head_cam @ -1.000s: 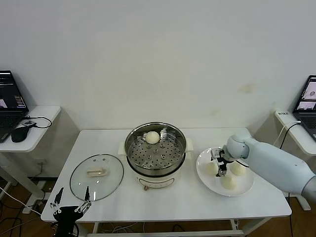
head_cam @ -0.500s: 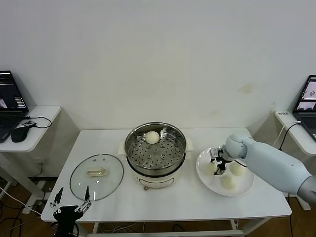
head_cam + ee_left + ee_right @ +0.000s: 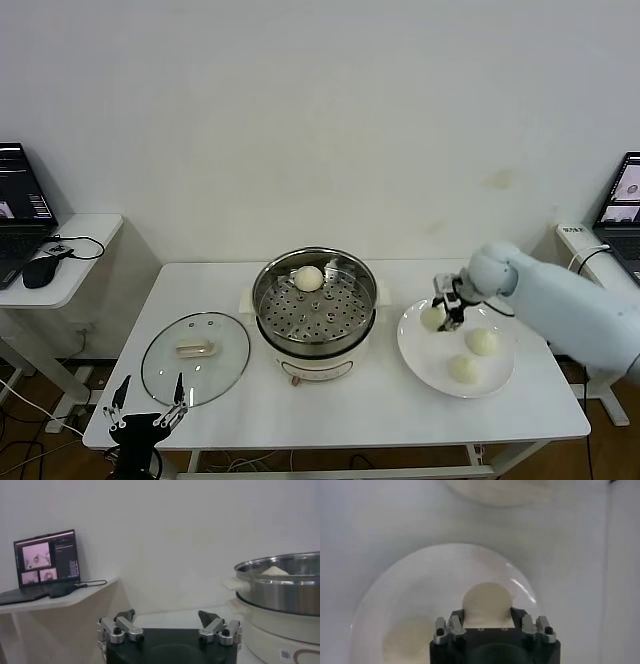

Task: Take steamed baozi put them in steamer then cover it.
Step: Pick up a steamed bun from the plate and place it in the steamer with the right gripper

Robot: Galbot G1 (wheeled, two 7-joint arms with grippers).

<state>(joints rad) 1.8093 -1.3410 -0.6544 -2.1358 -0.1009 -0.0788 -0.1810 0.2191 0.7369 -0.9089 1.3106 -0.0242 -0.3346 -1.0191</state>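
While one baozi [image 3: 308,278] already sits on the perforated tray at the back of the steamer [image 3: 314,310], the right gripper [image 3: 445,308] is clamped on a second bun [image 3: 432,318] above the near-steamer edge of the white plate [image 3: 430,360]. Two more buns [image 3: 482,342] lie on that plate. Low beside the table's front-left corner, the left gripper [image 3: 143,411] hangs with its fingers spread, near the glass lid [image 3: 195,358].

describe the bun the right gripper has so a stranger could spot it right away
Find the white plate right of the steamer. Three buns are there: two lie on the plate, and the third bun sits between the right gripper's fingers at the plate's steamer-side rim. It alone is gripped.
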